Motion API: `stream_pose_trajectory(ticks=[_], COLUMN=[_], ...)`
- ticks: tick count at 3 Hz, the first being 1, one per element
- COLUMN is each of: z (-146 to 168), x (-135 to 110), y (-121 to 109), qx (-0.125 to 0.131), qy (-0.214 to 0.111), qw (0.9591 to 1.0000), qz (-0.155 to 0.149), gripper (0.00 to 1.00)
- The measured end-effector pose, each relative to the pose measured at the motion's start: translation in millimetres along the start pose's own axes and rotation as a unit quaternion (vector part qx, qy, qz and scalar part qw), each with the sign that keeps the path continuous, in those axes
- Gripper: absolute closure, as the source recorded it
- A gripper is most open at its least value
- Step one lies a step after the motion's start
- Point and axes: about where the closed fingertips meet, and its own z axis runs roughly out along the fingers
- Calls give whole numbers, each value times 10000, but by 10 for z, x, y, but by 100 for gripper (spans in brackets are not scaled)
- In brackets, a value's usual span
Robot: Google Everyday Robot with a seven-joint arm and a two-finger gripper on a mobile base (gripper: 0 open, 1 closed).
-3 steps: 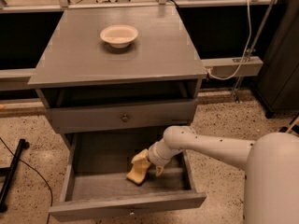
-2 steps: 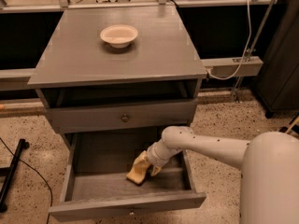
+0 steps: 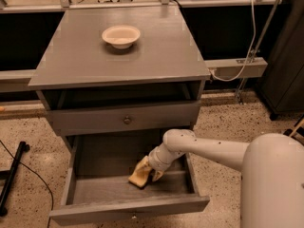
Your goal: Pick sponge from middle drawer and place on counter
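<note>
Pale-yellow sponge (image 3: 139, 175) at fingers of gripper (image 3: 150, 171), inside middle drawer (image 3: 99, 190)

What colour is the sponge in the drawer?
Pale yellow sponge, camera view; gripper at it inside the middle drawer.

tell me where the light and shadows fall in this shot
Camera view: the counter catches soft overhead light with a faint sheen near the bowl; the gap under it is in deep shadow; the drawer floor is dimmer, shaded where the gripper sits at the sponge.
</note>
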Motion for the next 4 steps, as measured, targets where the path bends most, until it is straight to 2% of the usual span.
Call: stream_pose_trajectory(ticks=[2,3,4], z=[-2,-41,-312], x=[-62,-88,-67], y=[30,62,97], qx=[46,97,299], qy=[-134,-167,-16], qw=[9999,9998,9995], qz=[-9,18,52], gripper=[87,100,100])
